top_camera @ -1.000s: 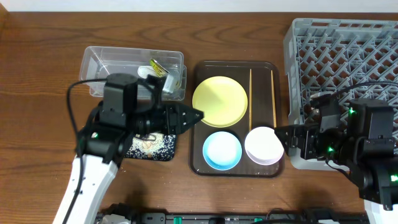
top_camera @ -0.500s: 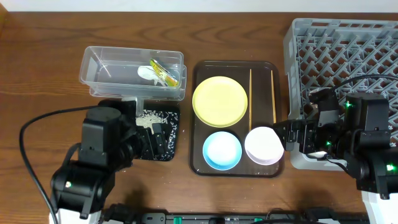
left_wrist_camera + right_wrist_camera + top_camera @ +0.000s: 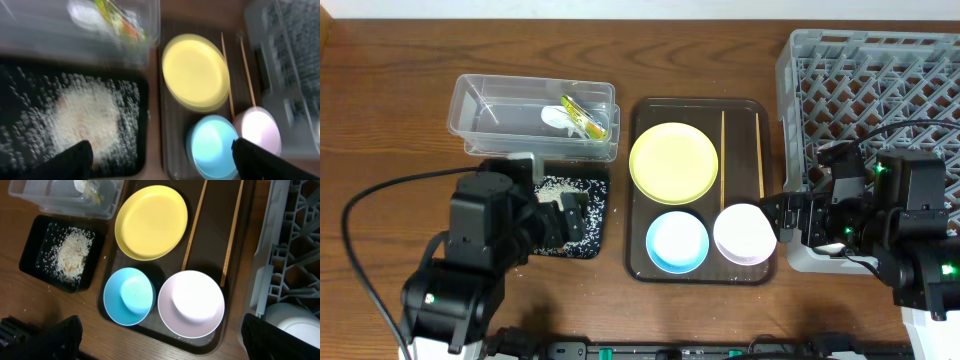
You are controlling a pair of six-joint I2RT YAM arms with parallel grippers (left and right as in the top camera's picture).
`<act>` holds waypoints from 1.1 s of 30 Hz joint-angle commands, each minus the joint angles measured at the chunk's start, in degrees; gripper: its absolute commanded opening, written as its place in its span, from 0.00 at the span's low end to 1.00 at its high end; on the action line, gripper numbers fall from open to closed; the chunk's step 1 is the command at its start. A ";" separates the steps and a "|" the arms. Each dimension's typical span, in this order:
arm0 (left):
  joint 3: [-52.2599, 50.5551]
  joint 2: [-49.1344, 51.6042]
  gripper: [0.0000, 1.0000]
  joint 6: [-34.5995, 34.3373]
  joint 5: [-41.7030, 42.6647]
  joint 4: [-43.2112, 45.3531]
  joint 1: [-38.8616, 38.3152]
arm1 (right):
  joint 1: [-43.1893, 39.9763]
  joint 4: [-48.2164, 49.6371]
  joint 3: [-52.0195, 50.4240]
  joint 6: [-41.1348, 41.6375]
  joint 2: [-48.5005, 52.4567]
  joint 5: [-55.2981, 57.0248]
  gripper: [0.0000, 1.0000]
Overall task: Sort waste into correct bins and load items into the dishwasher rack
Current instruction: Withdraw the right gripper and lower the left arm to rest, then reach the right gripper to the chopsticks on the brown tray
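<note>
White rice (image 3: pixel 85 117) lies heaped in the black tray (image 3: pixel 600 235); left gripper (image 3: pixel 161 159) and right gripper (image 3: pixel 165 337) both stand wide apart.

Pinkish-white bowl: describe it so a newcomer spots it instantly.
Start at the dark brown tray in the middle of the table. Two bowls sit along its robot-side edge. Yours is the pinkish-white bowl nearest the grey rack, not the light blue bowl.

I'm looking down on the wooden table (image 3: pixel 380 120). Far left sits the clear tub (image 3: pixel 505 118), with the black tray (image 3: pixel 604 210) just nearer. The dark brown serving tray (image 3: pixel 740 150) is in the middle and the grey rack (image 3: pixel 880 90) is on the right.
</note>
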 commanded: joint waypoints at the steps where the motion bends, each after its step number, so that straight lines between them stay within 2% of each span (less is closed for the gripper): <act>1: -4.61 -5.33 0.91 4.09 -6.12 5.95 0.92 | 0.48 -0.09 0.70 0.68 0.02 -0.04 0.99; 8: -20.98 -18.99 0.92 8.98 -5.51 25.00 1.07 | 0.48 -0.09 0.70 0.68 0.02 -0.04 0.99; 14: -34.77 -31.85 0.92 10.93 -5.49 35.52 1.07 | 0.48 -0.09 0.70 0.68 0.02 -0.04 0.99; 24: -48.43 -44.48 0.92 11.45 -5.49 37.53 1.09 | 0.48 -0.09 0.70 0.68 0.02 -0.04 0.99; 33: -55.08 -45.62 0.92 11.45 -5.70 42.62 1.07 | 0.48 -0.09 0.70 0.68 0.02 -0.04 0.99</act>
